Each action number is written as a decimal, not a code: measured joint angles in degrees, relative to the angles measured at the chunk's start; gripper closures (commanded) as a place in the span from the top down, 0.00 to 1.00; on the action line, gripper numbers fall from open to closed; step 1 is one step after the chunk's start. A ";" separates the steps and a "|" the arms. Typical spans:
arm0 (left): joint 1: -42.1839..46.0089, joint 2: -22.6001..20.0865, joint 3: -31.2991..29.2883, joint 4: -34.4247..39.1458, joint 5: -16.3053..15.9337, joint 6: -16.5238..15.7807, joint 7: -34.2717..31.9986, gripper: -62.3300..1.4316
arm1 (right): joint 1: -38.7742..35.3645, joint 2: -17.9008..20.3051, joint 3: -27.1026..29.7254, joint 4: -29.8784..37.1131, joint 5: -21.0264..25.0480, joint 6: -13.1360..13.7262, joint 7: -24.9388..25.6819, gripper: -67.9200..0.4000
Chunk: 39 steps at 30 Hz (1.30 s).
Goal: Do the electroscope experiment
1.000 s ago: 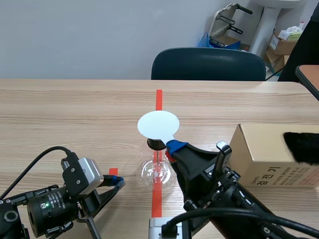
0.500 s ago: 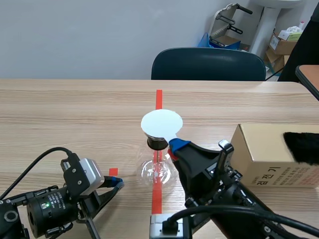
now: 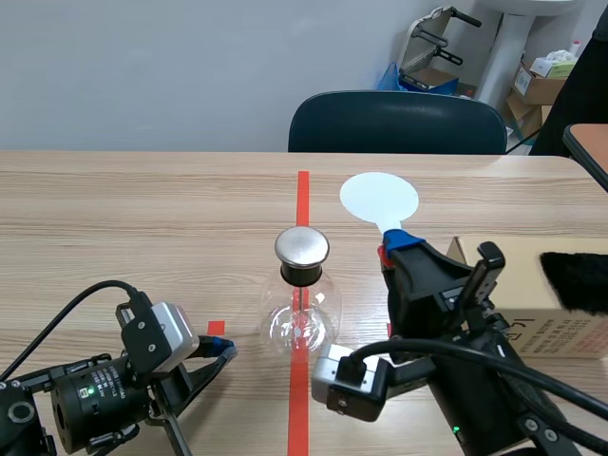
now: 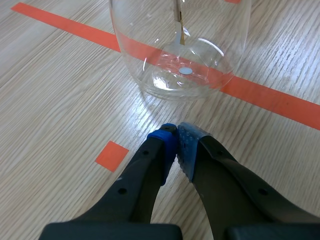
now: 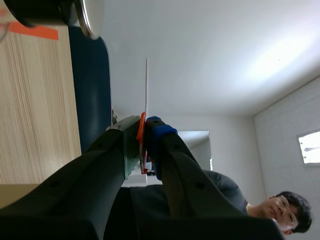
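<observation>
Worktop [image 3: 114, 209]: pale wood grain, orange-red tape line down middle, small tape square near left side.
Cardboard box [image 3: 522, 275]: on worktop at right, Korean print on near face, left part hidden.
Chair [image 3: 397, 122]: dark teal, just behind worktop's far edge, only backrest showing.
Wall [image 3: 142, 66]: plain grey-blue.
Far right corner: stacked cartons [image 3: 541, 81], folded grey metal frame [image 3: 432, 38], blue bag [image 3: 391, 76] beside it, white pillar [image 3: 508, 38].
Person [image 5: 235, 192]: right wrist view, and partly at scene view's right edge, dark top, across worktop.
</observation>
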 measured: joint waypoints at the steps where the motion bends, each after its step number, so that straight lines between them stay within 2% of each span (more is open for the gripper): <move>1: 0.00 0.00 0.00 0.00 0.00 0.00 -0.02 0.07 | 0.00 0.00 0.00 0.00 0.00 0.00 -0.68 0.03; 14: 0.00 0.00 0.00 0.00 0.00 0.00 -0.02 0.07 | 0.00 0.00 0.00 0.00 0.00 0.04 -9.22 0.03; 20: 0.00 0.00 0.00 0.00 0.00 0.00 -0.02 0.07 | 0.00 0.00 0.00 0.00 0.00 0.04 -9.31 0.03; 28: 0.00 0.00 0.00 0.00 0.00 0.00 -0.02 0.07 | 0.00 0.02 0.00 0.00 0.00 0.07 -3.32 0.03; 39: 0.00 0.00 0.00 0.00 0.00 0.00 0.00 0.07 | 0.00 0.02 0.00 0.00 0.00 0.07 9.01 0.03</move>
